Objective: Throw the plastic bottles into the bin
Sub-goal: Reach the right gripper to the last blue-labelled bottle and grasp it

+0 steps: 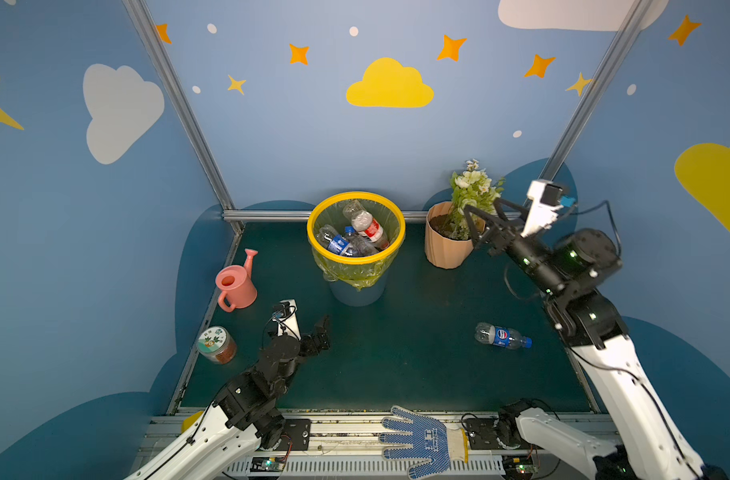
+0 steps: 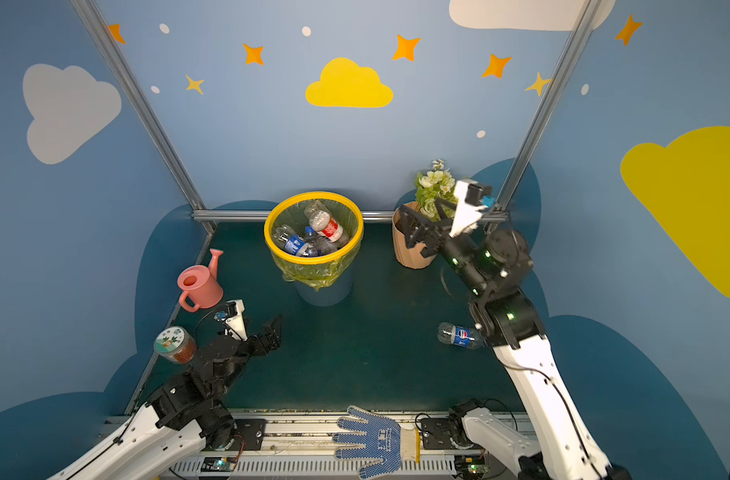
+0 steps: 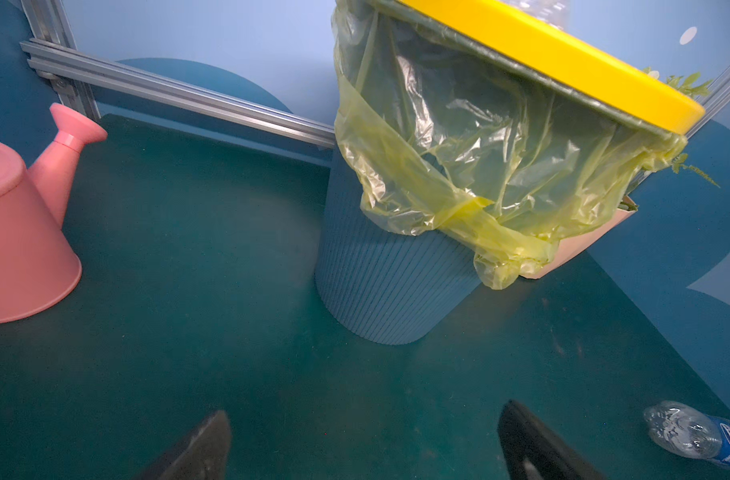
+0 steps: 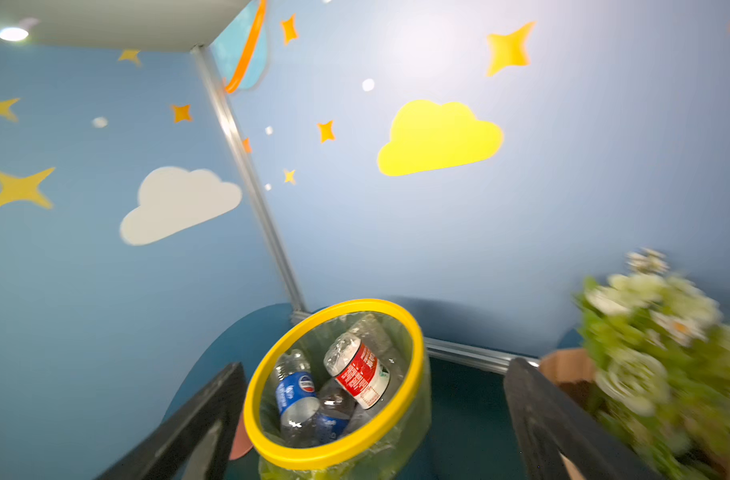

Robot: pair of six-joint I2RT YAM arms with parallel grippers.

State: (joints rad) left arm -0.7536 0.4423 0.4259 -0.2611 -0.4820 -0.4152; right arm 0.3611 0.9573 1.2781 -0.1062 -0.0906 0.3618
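Right wrist view: right claw [image 4: 376, 363] clear of bin [image 4: 334, 459].

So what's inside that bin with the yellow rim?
In the bin lie a red-labelled bottle on top, a blue-labelled bottle beside it, and more clear ones around them. Whatever is under them is hidden.

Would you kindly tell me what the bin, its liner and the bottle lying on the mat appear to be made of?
The bin looks like matte moulded plastic: fine vertical ribs on its blue-grey wall. The liner seems thin plastic film: translucent yellow-green, crinkled, shiny. The bottle appears clear thin plastic, dented, with a glossy blue label.
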